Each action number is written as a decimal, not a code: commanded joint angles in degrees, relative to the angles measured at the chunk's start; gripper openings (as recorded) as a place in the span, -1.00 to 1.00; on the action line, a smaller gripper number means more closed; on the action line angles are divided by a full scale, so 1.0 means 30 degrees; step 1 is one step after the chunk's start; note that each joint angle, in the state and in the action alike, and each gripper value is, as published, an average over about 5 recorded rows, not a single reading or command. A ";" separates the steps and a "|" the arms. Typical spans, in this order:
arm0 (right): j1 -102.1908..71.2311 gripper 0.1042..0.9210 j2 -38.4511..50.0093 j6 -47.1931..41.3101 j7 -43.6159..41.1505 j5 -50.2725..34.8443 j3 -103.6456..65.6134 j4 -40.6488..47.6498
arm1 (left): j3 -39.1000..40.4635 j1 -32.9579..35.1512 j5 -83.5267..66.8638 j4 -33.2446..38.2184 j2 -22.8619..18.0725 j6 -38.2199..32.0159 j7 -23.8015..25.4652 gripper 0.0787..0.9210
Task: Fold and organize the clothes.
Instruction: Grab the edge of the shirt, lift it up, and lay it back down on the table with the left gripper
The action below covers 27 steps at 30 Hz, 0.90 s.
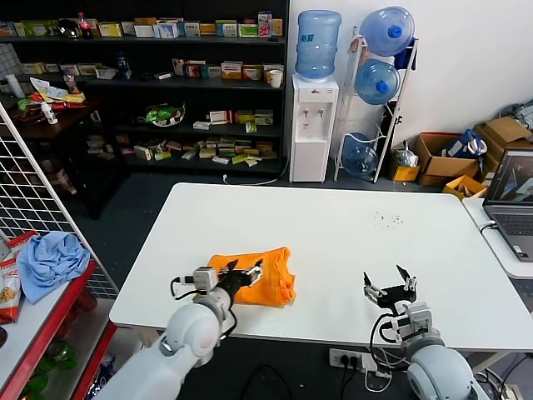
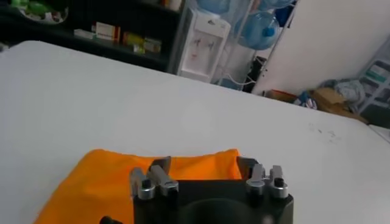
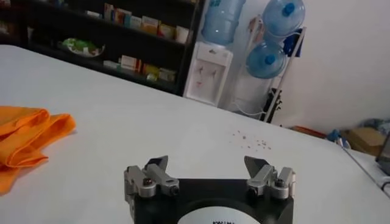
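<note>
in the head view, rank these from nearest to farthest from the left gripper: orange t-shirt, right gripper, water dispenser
1. orange T-shirt: right at the left gripper, near table edge.
2. right gripper: across the table, robot's right.
3. water dispenser: beyond the table, by the far wall.

The left claw is stretched forward low, its fingers spread apart. The right claw waits nearer the body, also spread wide.
</note>
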<state>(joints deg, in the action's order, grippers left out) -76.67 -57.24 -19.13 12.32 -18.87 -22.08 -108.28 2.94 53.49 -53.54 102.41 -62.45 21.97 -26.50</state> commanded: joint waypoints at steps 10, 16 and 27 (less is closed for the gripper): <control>0.0560 0.76 0.0459 0.0012 -0.0809 -0.0334 0.0501 0.0705 | -0.5130 0.1256 -0.1719 -0.4003 0.3930 0.1439 0.7884 0.77; 0.0226 0.76 0.0437 0.0132 -0.0922 -0.0485 0.0104 0.0829 | -0.5138 0.0898 -0.1798 -0.4836 0.3491 0.1759 0.9934 0.77; -0.0332 0.76 0.0653 0.0187 -0.0928 -0.0768 -0.0514 0.0712 | -0.4690 0.0296 -0.1548 -0.5951 0.2337 0.1813 1.0944 0.77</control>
<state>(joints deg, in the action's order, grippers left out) -77.20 -55.52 -18.65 9.69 -20.87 -23.01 -106.13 -9.97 54.77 -57.90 88.16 -54.42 26.78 0.18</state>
